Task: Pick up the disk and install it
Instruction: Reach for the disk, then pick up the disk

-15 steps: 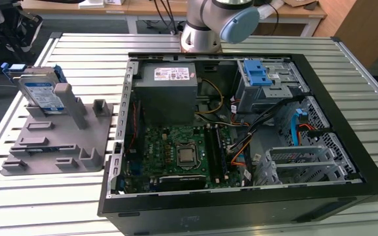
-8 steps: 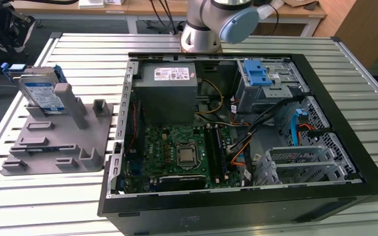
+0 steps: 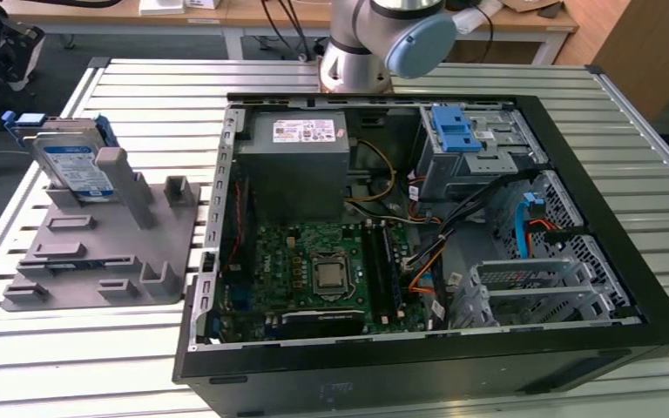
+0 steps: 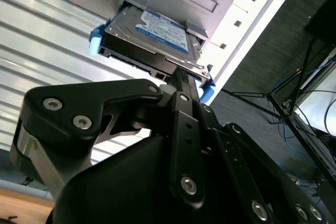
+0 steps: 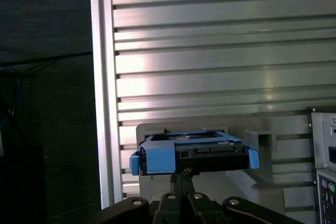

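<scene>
**The disk [image 5: 194, 153] stands in its holder, beyond closed fingertips**

In both wrist views the fingers [image 5: 181, 184] of the gripper [image 5: 184, 173] are drawn together to a narrow tip with nothing between them. Straight beyond that tip is the disk, with blue rails at either end. Whether the tip touches it I cannot tell. The second wrist view shows its white-and-blue label, the print too small to read, while the first wrist view shows its connector edge. Around the disk is a grey holder [image 3: 102, 252] on the slatted metal table [image 3: 79, 348]. The exterior view gives the wider setting: the disk standing on edge in the holder, and farther off the open computer case [image 3: 613, 348] with a white-stickered power-supply box [image 3: 300, 165].
</scene>
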Motion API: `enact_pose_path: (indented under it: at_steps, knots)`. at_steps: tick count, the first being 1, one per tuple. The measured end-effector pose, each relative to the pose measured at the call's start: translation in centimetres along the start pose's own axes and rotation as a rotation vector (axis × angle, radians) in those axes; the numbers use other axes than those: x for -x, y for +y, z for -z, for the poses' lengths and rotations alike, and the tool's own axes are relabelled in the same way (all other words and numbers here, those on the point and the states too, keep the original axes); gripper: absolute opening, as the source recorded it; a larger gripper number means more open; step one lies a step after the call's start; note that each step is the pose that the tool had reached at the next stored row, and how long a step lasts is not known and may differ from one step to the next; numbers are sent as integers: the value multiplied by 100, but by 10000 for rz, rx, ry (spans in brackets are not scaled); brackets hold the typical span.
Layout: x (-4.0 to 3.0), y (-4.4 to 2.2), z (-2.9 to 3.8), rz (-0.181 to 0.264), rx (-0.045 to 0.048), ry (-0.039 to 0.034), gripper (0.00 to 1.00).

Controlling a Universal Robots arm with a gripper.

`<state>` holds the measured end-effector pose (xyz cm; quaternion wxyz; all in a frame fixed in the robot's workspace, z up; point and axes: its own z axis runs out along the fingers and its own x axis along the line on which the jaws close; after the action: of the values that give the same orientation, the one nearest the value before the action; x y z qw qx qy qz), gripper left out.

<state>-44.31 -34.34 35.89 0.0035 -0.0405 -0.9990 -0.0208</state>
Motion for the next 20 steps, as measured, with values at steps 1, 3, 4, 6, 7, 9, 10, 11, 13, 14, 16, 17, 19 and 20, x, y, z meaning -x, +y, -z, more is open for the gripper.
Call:
enact_pose_path:
  at_steps: [1, 3, 4, 6, 7, 9, 10, 11, 13, 14, 16, 17, 19, 20]
  knots:
    - [-11, 1, -2, -2, 0, -1, 11]
    - [-12, 1, -1, -1, 0, -1, 11]
    - [-15, 0, -2, -1, 0, -1, 11]
    - [-18, 0, -2, -1, 0, -1, 11]
    - [-18, 0, -1, -1, 0, -1, 11]
    - [-19, 0, -1, -1, 0, -1, 11]
    - [-19, 0, -2, -2, 0, -1, 11]
    - [-20, 0, -2, -1, 0, -1, 11]
    - [-20, 0, -1, -1, 0, 0, 11]
    - [-20, 0, -1, 0, 0, -1, 11]
    - [-20, 0, -1, 28, 0, 0, 11]
    - [-21, 0, -1, 61, -1, 3, 11]
    - [-21, 0, -2, 162, -1, 6, 11]
    - [-21, 0, -2, 224, -1, 8, 11]
